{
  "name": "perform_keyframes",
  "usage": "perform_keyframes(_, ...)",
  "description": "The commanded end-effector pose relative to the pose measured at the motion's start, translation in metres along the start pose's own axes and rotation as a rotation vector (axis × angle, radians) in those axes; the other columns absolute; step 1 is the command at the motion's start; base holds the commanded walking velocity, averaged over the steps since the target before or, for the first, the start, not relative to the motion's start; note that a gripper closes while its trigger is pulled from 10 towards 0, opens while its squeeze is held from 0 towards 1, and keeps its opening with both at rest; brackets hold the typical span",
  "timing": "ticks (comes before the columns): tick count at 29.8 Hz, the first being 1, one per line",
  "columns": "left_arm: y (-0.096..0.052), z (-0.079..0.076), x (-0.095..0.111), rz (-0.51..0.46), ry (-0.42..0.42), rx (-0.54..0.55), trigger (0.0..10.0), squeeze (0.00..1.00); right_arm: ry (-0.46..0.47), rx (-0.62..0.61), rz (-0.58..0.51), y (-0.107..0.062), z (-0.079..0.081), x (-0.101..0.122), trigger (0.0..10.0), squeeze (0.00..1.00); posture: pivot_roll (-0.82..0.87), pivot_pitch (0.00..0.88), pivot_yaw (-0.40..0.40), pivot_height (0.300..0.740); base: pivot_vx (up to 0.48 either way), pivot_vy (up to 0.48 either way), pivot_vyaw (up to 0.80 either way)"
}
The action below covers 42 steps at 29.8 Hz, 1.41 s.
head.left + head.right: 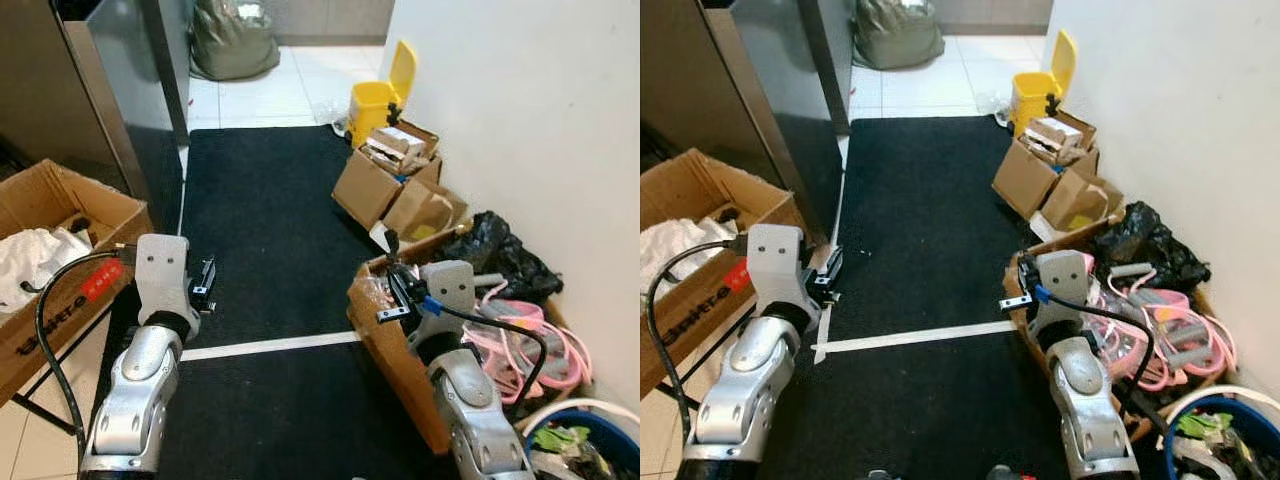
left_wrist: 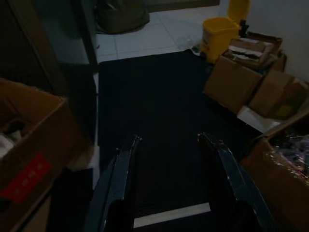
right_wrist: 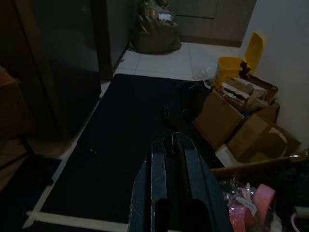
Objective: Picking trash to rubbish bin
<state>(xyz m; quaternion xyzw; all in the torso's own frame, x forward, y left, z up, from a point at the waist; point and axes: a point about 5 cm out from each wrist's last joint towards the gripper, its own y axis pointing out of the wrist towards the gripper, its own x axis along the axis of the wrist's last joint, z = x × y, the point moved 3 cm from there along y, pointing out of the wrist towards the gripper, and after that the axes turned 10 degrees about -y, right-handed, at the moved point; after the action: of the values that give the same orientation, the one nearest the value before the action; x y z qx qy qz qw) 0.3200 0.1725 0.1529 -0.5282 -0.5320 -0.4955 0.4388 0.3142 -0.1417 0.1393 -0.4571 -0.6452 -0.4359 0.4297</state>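
Observation:
A yellow rubbish bin (image 1: pixel 375 102) with its lid raised stands far ahead against the right wall, at the black mat's far corner. A crumpled clear plastic piece (image 1: pixel 333 110) lies on the white tiles just left of the bin. A small dark item (image 3: pixel 165 113) is at my right gripper's fingertips in the right wrist view. My left gripper (image 2: pixel 169 140) is open and empty, held low over the mat's left side. My right gripper (image 3: pixel 173 140) is shut on the small dark item, raised beside an open cardboard box (image 1: pixel 385 340) at the right.
Cardboard boxes (image 1: pixel 385 185) crowd the wall in front of the bin. A black bag (image 1: pixel 510 250), pink hoses (image 1: pixel 535 340) and a blue tub (image 1: pixel 585 440) lie at right. A large box (image 1: pixel 60 290) and dark cabinet (image 1: pixel 120 100) line the left. A grey-green sack (image 1: pixel 232 40) sits far back.

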Motion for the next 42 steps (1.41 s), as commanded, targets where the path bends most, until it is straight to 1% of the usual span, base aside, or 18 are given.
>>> perform_keyframes(1,-0.0014,-0.0014,-0.0056,0.025,0.009,-0.006,10.0,0.03,-0.011,-0.019,0.022,-0.0048,-0.0050,-0.0056,10.0,0.00,0.00,0.166,-0.022,0.740,0.262,0.000,0.00)
perform_keyframes(6,-0.0013,-0.0011,-0.0053,0.025,0.010,-0.006,10.0,0.02,-0.011,-0.019,0.023,-0.0048,-0.0048,-0.0057,10.0,0.00,0.00,0.167,-0.021,0.740,0.262,0.000,0.37)
perform_keyframes(42,-0.0006,-0.0009,-0.0048,0.023,0.011,-0.009,10.0,0.04,-0.014,-0.025,0.029,-0.0044,-0.0053,-0.0073,10.0,0.00,0.00,0.163,-0.024,0.740,0.262,0.000,0.71)
